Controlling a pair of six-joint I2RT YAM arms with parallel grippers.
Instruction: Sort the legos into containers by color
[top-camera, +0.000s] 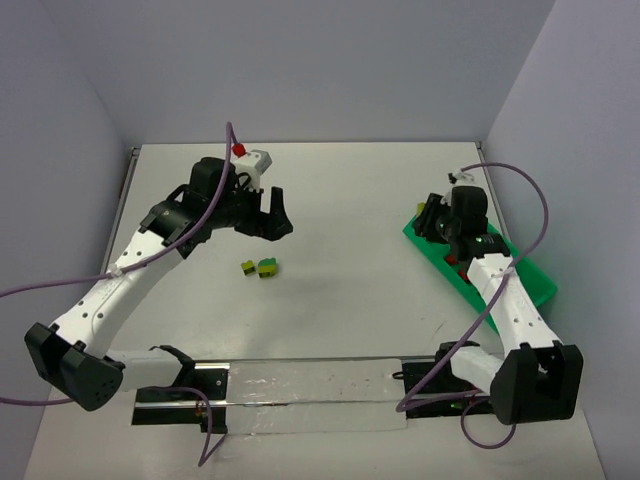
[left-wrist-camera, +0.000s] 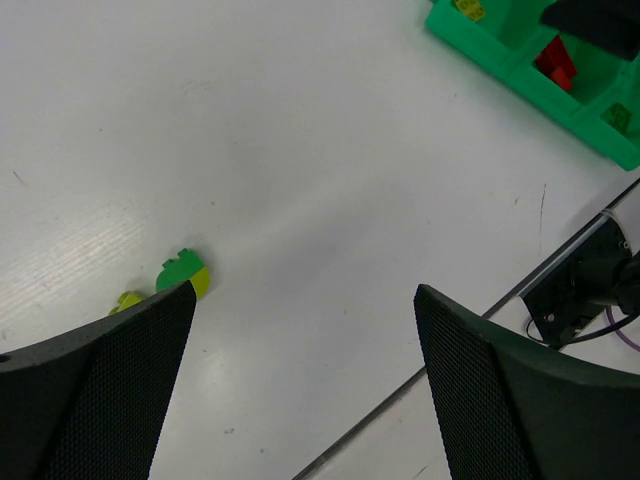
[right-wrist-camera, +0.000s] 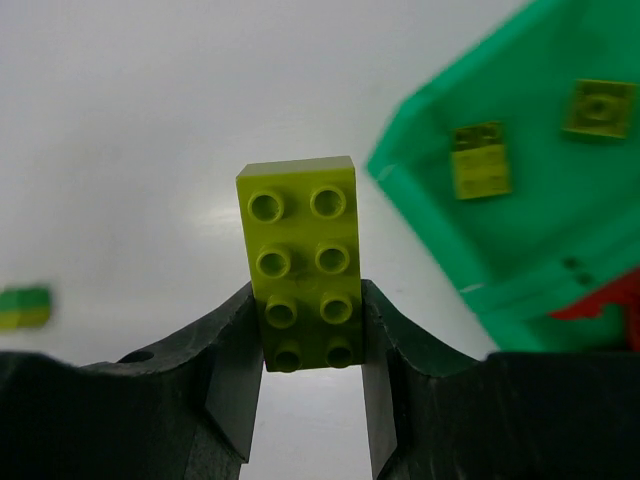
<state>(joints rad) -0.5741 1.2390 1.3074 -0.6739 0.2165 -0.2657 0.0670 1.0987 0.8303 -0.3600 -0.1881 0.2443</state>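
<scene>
A white table (top-camera: 350, 200) is enclosed by pale walls. Toward its right side a green tray (top-camera: 533, 286) is set, divided into compartments, of which three are seen from the left wrist. In the end compartment two yellow-green bricks (right-wrist-camera: 480, 160) (right-wrist-camera: 598, 107) are lying flat. Red pieces (left-wrist-camera: 555, 62) are held in the next compartment and a dark green piece (left-wrist-camera: 615, 118) in the third; their number cannot be told.

Two more are left on the table: a loose yellow-green brick (top-camera: 247, 267) and, just beside it, a two-colour stack (top-camera: 267, 267), dark green on yellow-green.

The left hand (left-wrist-camera: 303, 300) is held open and empty above the table, with both of these near it on the side toward the bases. The right hand (right-wrist-camera: 305, 300) is closed on an eight-stud brick (right-wrist-camera: 298, 230), yellow-green, gripped by its long sides and held just beside the tray's end compartment.
</scene>
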